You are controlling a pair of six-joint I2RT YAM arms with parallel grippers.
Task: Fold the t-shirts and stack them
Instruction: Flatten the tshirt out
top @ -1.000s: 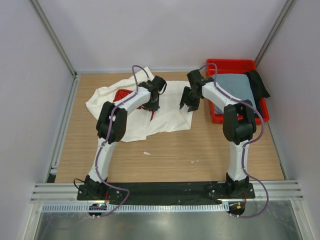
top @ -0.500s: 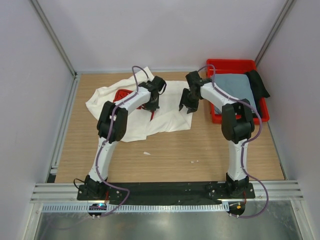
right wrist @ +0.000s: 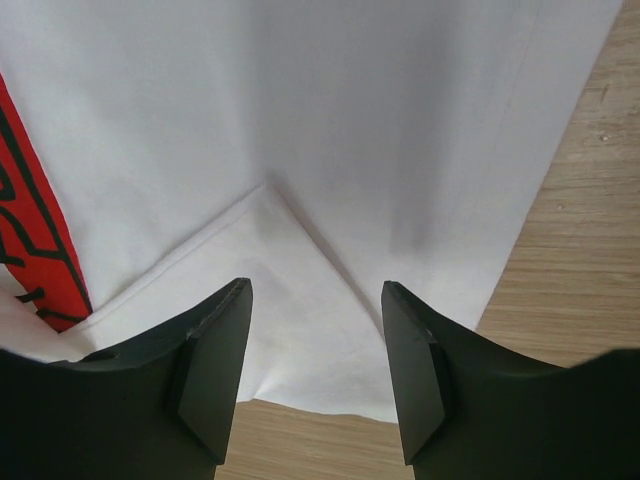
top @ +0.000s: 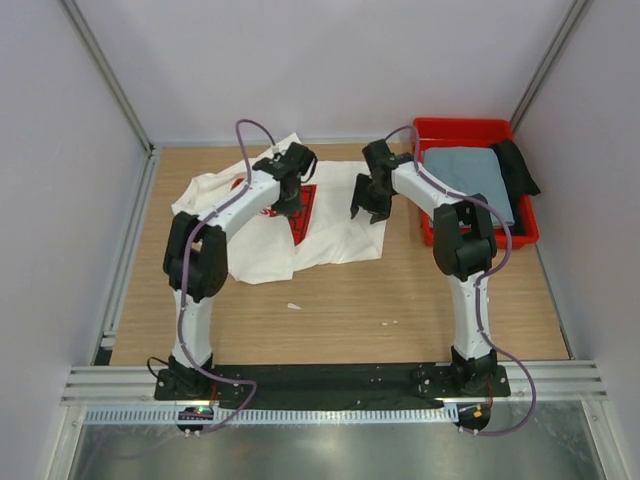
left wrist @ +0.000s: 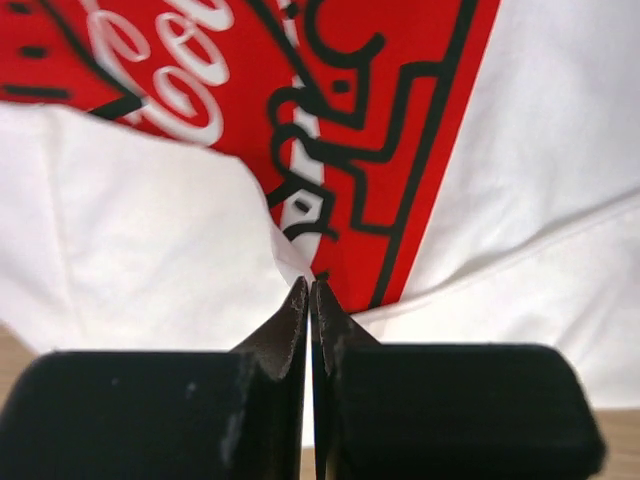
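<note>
The left gripper [left wrist: 308,285] has just pinched shut on a fold of the white Coca-Cola t-shirt [top: 335,232] and tugged it left, so more red shows. The right gripper [right wrist: 315,290] hangs spread over its corner. The shirt is on the table [top: 350,300], not folded yet.

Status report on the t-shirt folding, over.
Left gripper shut on the large white cloth t-shirt with red print. Right gripper open, over its edge. Plain grey-blue t-shirt in red plastic bin. Nothing blocking.
</note>
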